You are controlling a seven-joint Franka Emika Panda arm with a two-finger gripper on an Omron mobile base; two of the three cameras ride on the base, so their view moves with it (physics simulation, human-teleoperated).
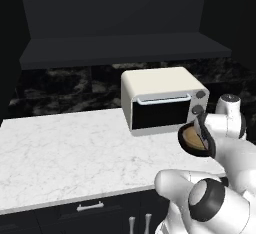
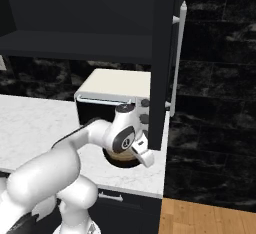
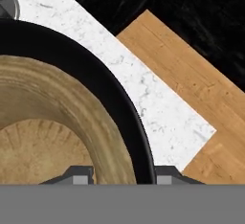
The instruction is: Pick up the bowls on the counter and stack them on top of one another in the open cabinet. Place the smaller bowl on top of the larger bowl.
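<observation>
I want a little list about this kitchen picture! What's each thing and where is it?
small bowl: tan wooden bowl, sitting inside the black one
big bowl: glossy black bowl, held just above the counter near the right end, in front of the toaster oven
gripper: gripper, jaws closed on the rims of both nested bowls, one finger inside, one outside
counter: white marble counter
toaster oven: cream toaster oven, at the back of the counter
cabinet: dark open cabinet above, no bowls inside yet
</observation>
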